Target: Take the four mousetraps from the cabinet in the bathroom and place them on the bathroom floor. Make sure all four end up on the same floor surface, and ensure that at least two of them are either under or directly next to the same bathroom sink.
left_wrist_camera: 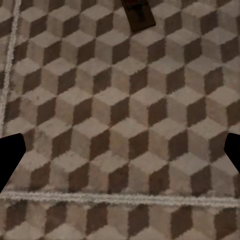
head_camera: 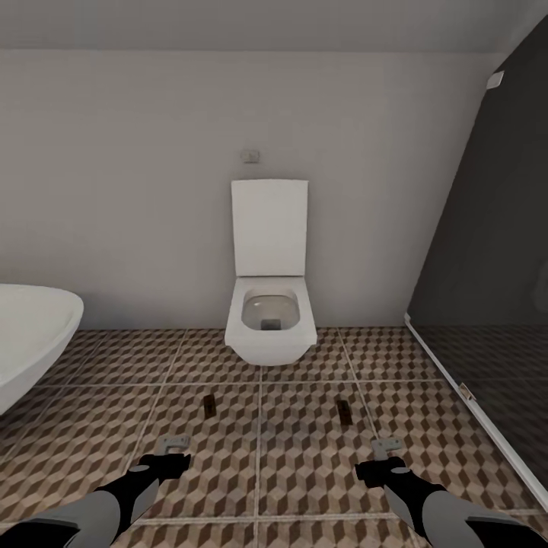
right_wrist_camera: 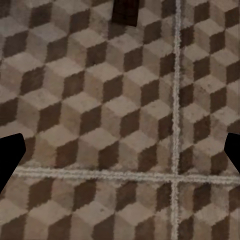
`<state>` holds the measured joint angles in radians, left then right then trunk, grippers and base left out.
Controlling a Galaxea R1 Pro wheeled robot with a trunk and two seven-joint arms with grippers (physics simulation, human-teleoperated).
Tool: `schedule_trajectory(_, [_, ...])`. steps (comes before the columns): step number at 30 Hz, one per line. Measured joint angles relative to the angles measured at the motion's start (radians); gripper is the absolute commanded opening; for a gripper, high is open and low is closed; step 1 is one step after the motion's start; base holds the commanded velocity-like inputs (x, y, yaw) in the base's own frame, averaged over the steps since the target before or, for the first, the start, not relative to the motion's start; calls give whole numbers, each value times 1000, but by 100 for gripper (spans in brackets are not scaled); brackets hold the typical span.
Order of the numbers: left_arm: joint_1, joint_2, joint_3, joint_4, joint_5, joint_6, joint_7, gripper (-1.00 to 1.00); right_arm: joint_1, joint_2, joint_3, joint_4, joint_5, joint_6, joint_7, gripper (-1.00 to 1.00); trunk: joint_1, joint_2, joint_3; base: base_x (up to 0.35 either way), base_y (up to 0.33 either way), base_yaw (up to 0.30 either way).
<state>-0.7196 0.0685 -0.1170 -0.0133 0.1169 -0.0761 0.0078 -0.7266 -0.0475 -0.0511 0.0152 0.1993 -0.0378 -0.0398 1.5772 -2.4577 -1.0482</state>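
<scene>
Both grippers hung low over the floor [head_camera: 259, 464], empty. The left gripper [head_camera: 173, 455] had its jaws spread wide, the dark fingertips [left_wrist_camera: 9, 160] at the two edges of its wrist view with bare tile between; the right gripper [head_camera: 383, 459] was spread just as wide.

A trap [head_camera: 209, 405] lay flat on the tiles just ahead of the left gripper, a little toward the right arm. A second trap [head_camera: 344, 412] lay ahead of the right gripper, slightly toward the left arm. The two were well apart, both on the same cube-patterned floor.

The likely trouble was placement: no sink showed near these traps, so unless one stood close by out of frame, the condition about two beside a sink could fail. Rolling forward could also run over or scatter them, flat and dark against busy tiles.

Beyond the traps stood a white toilet [head_camera: 270, 320], lid up, against a pale wall. A bathtub [head_camera: 30, 335] curved in on the left arm's side, and a dark glass shower screen [head_camera: 487, 251] rose on the right arm's side.
</scene>
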Motion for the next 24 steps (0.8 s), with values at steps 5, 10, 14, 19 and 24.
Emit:
schedule_trajectory(5, [0, -3, 0, 0, 0, -1, -1, 100, 0, 0, -1, 0, 0, 0, 0, 100, 0, 0, 0, 0, 0, 0])
schedule_trajectory(10, [0, -7, 0, -1, 0, -2, -1, 100, 0, 0, 0, 0, 0, 0, 0, 100, 0, 0, 0, 0, 0, 0])
schedule_trajectory(14, [0, -9, 0, 0, 0, -2, -1, 100, 0, 0, 0, 0, 0, 1, 0, 100, 0, 0, 0, 0, 0, 0])
schedule_trajectory(19, [0, -9, 0, 0, 1, -2, -2, 100, 0, 0, 0, 0, 0, 2, 0, 100, 0, 0, 0, 0, 0, 0])
schedule_trajectory(24, [0, -10, 0, 1, 1, -2, -3, 100, 0, 0, 0, 0, -1, 3, 0, 100, 0, 0, 0, 0, 0, 0])
